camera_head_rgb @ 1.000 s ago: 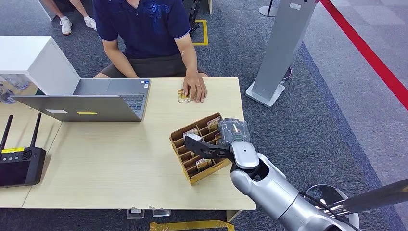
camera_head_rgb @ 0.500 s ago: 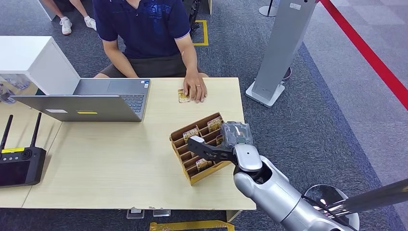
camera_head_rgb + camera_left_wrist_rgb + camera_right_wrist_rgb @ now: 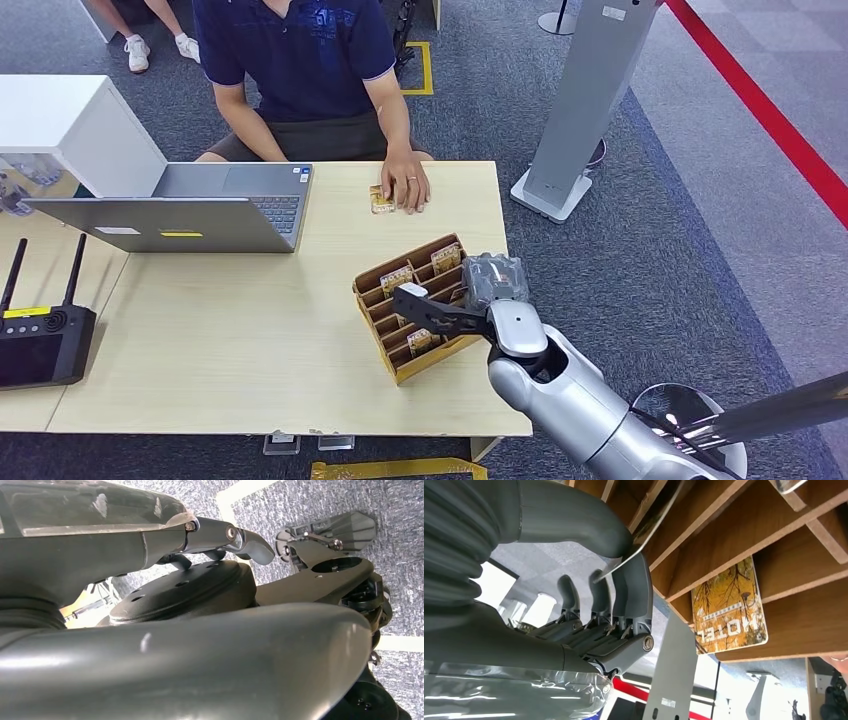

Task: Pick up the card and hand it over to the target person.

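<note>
Pinching a card between thumb and fingers at the wooden rack's three o'clock edge, the right hand has the pickup underway, while lifting and handover to the person at twelve o'clock remain.

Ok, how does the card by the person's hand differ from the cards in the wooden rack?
The card by the person's hand lies flat on the table, against that hand; the cards in the wooden rack stand tilted in slots. That card is single; the rack cards are several. Both look yellow-brown.
</note>
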You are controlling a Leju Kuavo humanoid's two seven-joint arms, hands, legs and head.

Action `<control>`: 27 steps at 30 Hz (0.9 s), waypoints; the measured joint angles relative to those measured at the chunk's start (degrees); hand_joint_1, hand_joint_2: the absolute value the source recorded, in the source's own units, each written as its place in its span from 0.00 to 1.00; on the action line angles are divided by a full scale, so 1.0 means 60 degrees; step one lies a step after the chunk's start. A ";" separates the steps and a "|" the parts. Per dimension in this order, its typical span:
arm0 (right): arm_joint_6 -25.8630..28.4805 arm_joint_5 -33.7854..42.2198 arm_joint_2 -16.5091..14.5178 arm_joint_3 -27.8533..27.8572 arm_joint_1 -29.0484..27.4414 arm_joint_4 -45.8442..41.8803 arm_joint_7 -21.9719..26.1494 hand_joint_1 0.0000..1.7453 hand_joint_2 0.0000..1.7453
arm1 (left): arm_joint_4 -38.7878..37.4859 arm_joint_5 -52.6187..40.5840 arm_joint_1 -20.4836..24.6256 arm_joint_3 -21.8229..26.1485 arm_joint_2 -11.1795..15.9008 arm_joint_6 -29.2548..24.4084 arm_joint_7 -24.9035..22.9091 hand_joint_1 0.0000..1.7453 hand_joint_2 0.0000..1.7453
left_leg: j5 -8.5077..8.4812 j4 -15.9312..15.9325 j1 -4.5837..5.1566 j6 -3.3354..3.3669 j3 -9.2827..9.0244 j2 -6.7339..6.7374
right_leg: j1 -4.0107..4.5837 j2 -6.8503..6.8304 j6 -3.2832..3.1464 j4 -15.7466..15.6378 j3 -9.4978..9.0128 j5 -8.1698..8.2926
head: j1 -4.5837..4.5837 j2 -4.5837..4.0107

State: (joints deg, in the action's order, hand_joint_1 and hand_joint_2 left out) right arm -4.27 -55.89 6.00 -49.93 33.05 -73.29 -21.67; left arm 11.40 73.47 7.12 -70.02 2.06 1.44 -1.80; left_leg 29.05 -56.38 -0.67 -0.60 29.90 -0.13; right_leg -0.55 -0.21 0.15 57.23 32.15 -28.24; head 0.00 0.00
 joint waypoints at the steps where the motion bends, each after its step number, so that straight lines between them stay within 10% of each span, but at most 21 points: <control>1: 0.0000 -0.0002 -0.0009 -0.0003 0.0000 0.0004 0.0000 0.84 1.00 | 0.0001 0.0003 -0.0009 0.0003 0.0003 0.0002 0.0013 0.00 0.00 | -0.0002 0.0002 0.0000 0.0000 -0.0001 0.0000 | 0.0000 0.0000 -0.0001 -0.0002 -0.0001 0.0002 | 0.0000 0.0000; 18: 0.0062 -0.0066 -0.0067 -0.0011 0.0104 -0.0201 0.0066 0.87 1.00 | 0.0001 -0.0011 -0.0081 0.0066 0.0042 -0.0062 0.0260 0.00 0.00 | 0.0002 -0.0002 0.0000 -0.0002 0.0003 0.0012 | -0.0001 0.0011 -0.0001 0.0004 0.0005 0.0001 | 0.0000 0.0000; 27: 0.0225 -0.0304 0.0639 0.0475 0.0046 -0.2965 -0.0102 0.87 1.00 | -0.0002 0.0070 -0.0094 0.0164 0.0000 -0.0118 0.0315 0.00 0.00 | 0.0006 -0.0019 0.0003 0.0001 0.0023 -0.0001 | -0.0003 -0.0001 0.0001 0.0020 0.0023 -0.0006 | 0.0000 0.0000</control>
State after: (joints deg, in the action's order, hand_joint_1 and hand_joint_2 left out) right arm -2.92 -57.71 9.83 -47.08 33.32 -91.08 -22.28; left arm 11.39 73.89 6.55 -69.04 2.06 0.73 0.09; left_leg 29.09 -56.49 -0.65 -0.59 30.04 -0.14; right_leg -0.57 -0.22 0.15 57.34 32.28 -28.27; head 0.00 0.00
